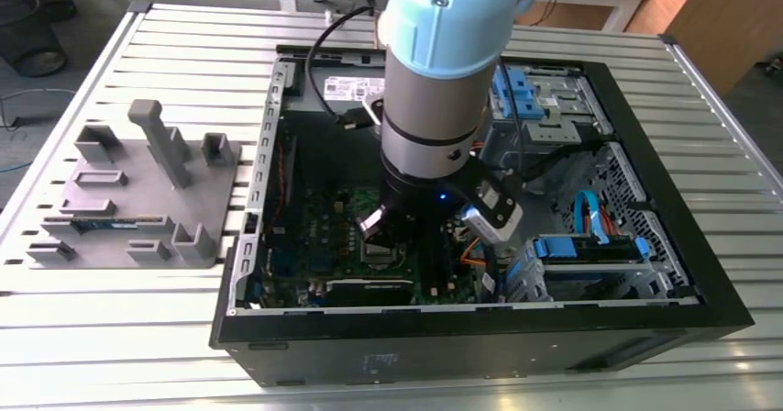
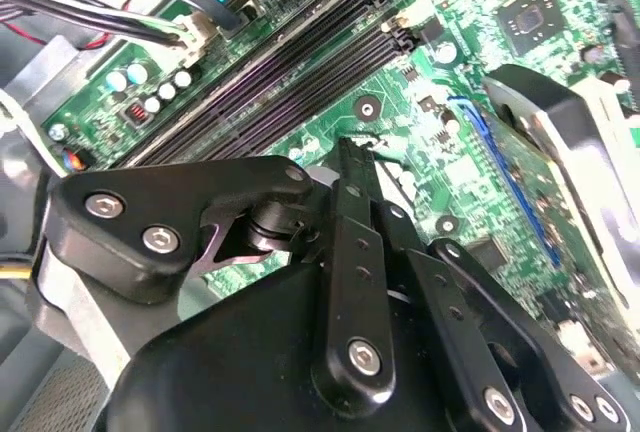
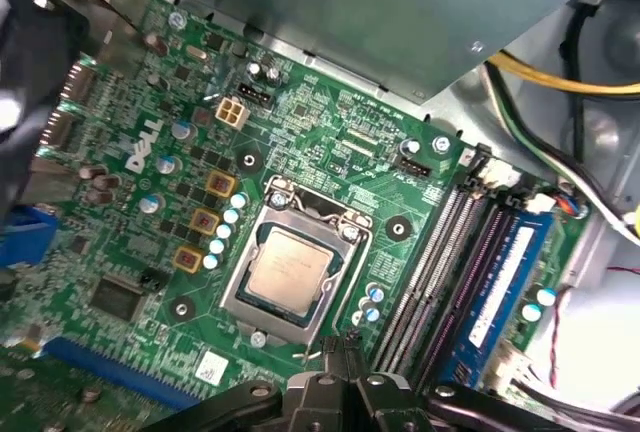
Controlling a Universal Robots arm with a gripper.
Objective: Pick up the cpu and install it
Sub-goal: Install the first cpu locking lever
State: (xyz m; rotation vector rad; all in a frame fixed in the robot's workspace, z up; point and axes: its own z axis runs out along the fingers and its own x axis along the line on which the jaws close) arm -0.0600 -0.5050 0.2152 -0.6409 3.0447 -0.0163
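The cpu (image 3: pixel 289 266), a flat square chip with a silvery top, lies flat in the metal-framed socket (image 3: pixel 262 317) on the green motherboard (image 3: pixel 330 152). In the first wrist view my gripper (image 3: pixel 347 350) hovers just beside the socket's edge, fingers together and nothing between them. In the second wrist view the black fingers (image 2: pixel 352 177) point down at the board next to the memory slots (image 2: pixel 300 72). In the exterior view the arm stands upright inside the open computer case (image 1: pixel 490 347), with the gripper (image 1: pixel 394 238) low over the board's middle.
Dark memory slots (image 3: pixel 440 262) run beside the socket, one holding a blue stick with a white label (image 3: pixel 508 274). Cable bundles (image 3: pixel 560 82) hang near the case wall. A grey fixture tray (image 1: pixel 135 200) lies outside the case at the exterior view's left. A drive cage (image 1: pixel 588 246) fills the case's right.
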